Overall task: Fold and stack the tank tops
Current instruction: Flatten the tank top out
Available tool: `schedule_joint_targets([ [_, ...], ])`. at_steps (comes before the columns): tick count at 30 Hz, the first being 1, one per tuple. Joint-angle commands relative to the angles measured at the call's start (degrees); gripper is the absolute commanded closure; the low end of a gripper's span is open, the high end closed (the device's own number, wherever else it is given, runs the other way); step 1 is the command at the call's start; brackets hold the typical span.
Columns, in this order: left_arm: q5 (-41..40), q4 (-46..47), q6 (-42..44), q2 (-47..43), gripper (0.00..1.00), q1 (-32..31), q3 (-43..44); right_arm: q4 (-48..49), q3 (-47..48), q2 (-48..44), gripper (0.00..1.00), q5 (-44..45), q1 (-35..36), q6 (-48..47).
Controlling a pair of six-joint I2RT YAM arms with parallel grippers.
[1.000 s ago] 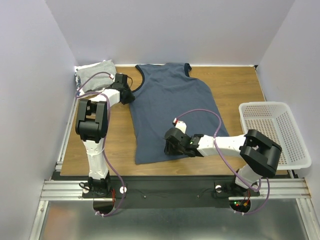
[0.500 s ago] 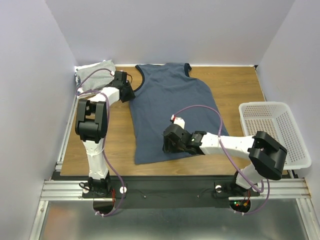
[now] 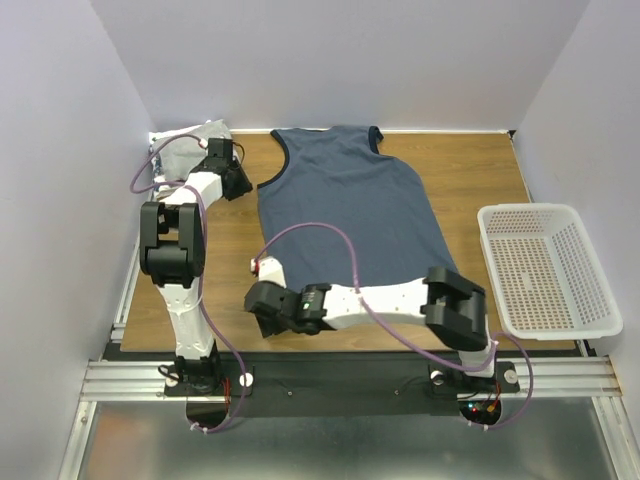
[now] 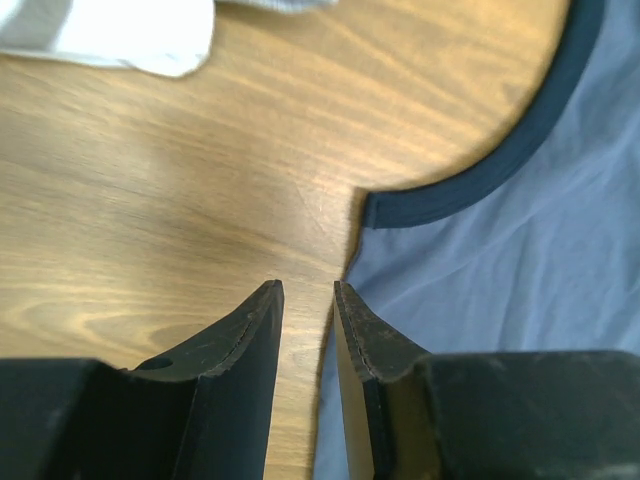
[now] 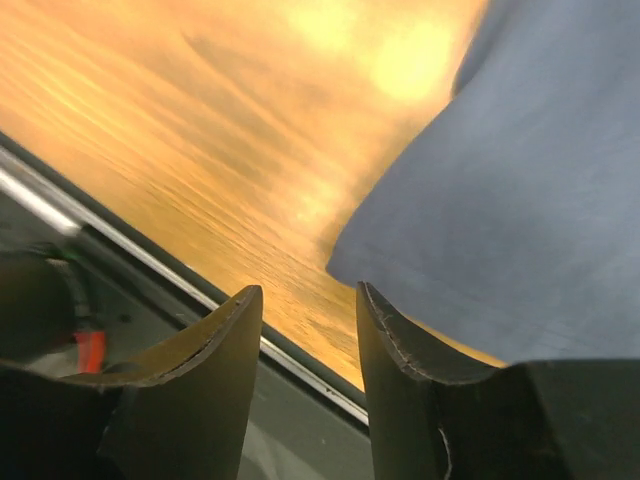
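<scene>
A large slate-blue tank top [image 3: 345,215] with darker trim lies spread flat on the wooden table. My left gripper [image 3: 243,188] hovers at its left armhole, open by a narrow gap. In the left wrist view the left gripper [image 4: 307,290] has only wood between its fingers, and the tank top's [image 4: 520,260] side edge runs under the right finger. My right gripper [image 3: 258,303] is open at the tank top's lower left corner. The right wrist view shows that corner [image 5: 480,200] just ahead of the right gripper [image 5: 307,295], untouched. A light grey tank top [image 3: 188,148] lies folded at the back left.
A white mesh basket [image 3: 548,268] stands at the table's right edge. The table's front edge and metal rail [image 5: 150,262] run right below the right gripper. Walls close in on the left, back and right.
The right arm swung left, from over the tank top's lower part to its lower left corner. The left gripper shifted left and back, off the cloth beside the armhole.
</scene>
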Motion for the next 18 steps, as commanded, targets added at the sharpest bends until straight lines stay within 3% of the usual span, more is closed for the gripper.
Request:
schedule_joint_targets([
  [1, 2.4, 0.0, 2.3, 1.3, 0.61, -0.7, 1.2, -5.4, 6.5, 4.1, 0.52, 5.3, 1.9, -1.9],
  [12, 3.9, 1.3, 2.0, 3.4, 0.61, -0.7, 0.7, -9.8, 8.5, 9.2, 0.62, 11.0, 2.6, -0.4],
  [18, 4.4, 1.9, 1.6, 3.8, 0.66, -0.7, 0.7, -10.3, 7.7, 10.1, 0.77, 11.0, 2.6, 0.3],
])
